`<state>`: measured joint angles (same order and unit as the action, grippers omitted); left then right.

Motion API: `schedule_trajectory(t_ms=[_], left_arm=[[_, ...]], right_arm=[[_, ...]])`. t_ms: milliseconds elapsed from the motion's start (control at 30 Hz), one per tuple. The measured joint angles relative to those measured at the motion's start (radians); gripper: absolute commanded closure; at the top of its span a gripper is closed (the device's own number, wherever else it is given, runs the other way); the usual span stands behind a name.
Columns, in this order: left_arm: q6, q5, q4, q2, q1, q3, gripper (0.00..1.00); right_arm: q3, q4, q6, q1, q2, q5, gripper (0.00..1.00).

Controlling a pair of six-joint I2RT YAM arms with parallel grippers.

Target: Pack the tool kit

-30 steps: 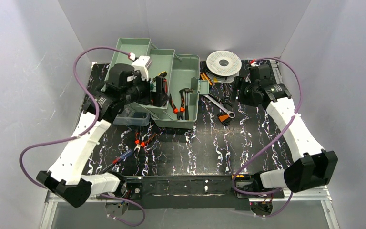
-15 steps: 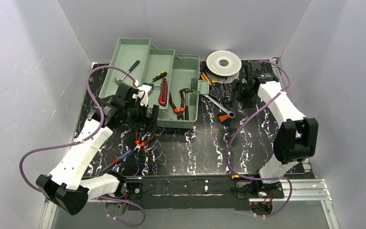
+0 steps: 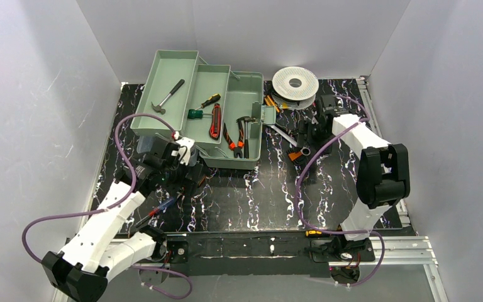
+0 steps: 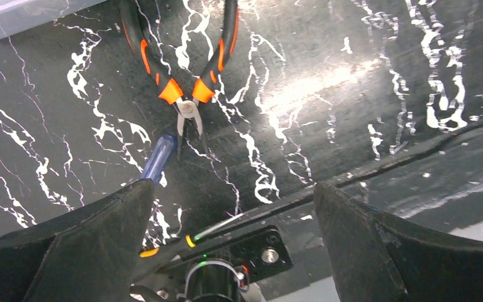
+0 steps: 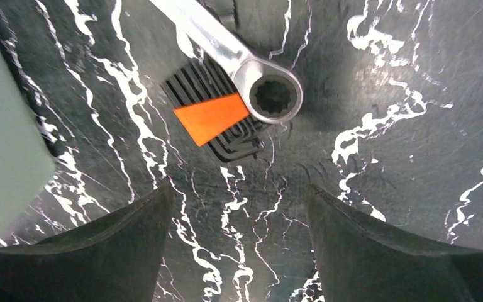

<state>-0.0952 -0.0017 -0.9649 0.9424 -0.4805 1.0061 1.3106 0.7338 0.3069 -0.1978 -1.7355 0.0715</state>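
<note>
While both hang spread and empty, your left end effector (image 4: 231, 204) overhangs one pliers (image 4: 187, 104) before the toolbox (image 3: 229, 162); your right end effector (image 5: 239, 195), one wrench (image 5: 210, 34) right of it.

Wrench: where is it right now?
Top view: the wrench lies on the mat right of the toolbox, its ring end over the orange-and-black holder, below the right tool.

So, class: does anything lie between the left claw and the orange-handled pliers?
Yes: the open left claw faces the orange-handled pliers, and a blue screwdriver handle lies between, by their tips.
</note>
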Motion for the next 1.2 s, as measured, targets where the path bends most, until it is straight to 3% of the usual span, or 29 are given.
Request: schedule_trajectory(t_ms=[233,467,533,633,800,1200], left_arm=[[0.099,-0.035,0.112,0.011,0.004,-0.124,0.00],[0.248,-0.025,0.270,0.093,0.013,-0.206,0.00],[0.272,-0.018,0.309,0.112,0.019,-0.231,0.09],[0.292,0.026,0.379,0.138,0.026,-0.275,0.13],[0.313,0.058,0.473,0.173,0.026,-0.349,0.31],[0.365,0.104,0.651,0.278,-0.014,-0.388,0.32]], right_arm=[[-0.159,-0.064,-0.004,-0.006,0.089,0.003,0.16],[-0.216,-0.119,-0.008,-0.007,0.185,0.002,0.17],[-0.220,-0.126,-0.008,-0.007,0.190,0.002,0.17],[-0.222,-0.132,-0.008,-0.007,0.190,0.002,0.18],[-0.222,-0.134,-0.008,-0.007,0.190,0.001,0.18],[-0.222,-0.134,0.004,-0.007,0.190,0.010,0.19]])
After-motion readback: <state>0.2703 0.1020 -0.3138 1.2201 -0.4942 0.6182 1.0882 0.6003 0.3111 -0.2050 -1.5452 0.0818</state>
